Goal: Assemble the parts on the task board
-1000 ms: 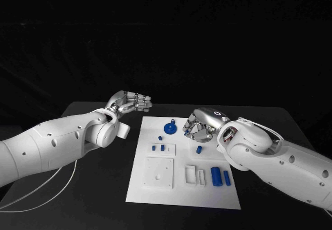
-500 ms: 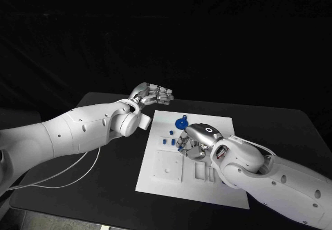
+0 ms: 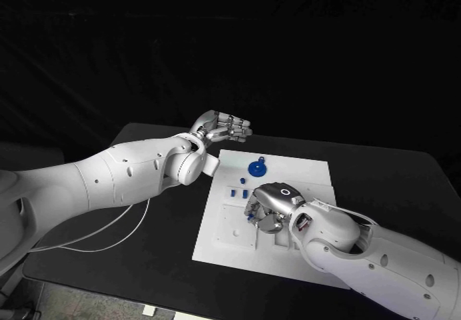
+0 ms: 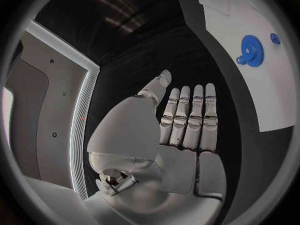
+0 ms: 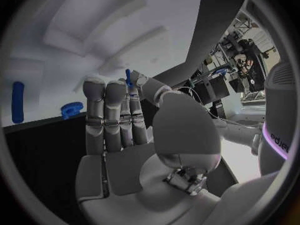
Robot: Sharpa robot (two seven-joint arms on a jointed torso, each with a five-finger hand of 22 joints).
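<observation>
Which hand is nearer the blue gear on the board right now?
Left. The left hand hovers off the task board's far corner, just beyond the blue gear. The right hand is over the board's middle, farther from the gear.

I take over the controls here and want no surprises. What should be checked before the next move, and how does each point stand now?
1. Small blue peg pinched in the right hand: ok.
2. Right hand over the white task board: ok.
3. Target socket visible under the hand: cannot tell.
4. Left hand off the board, holding nothing: ok.
5. Blue gear lying apart from both hands: ok.
</observation>
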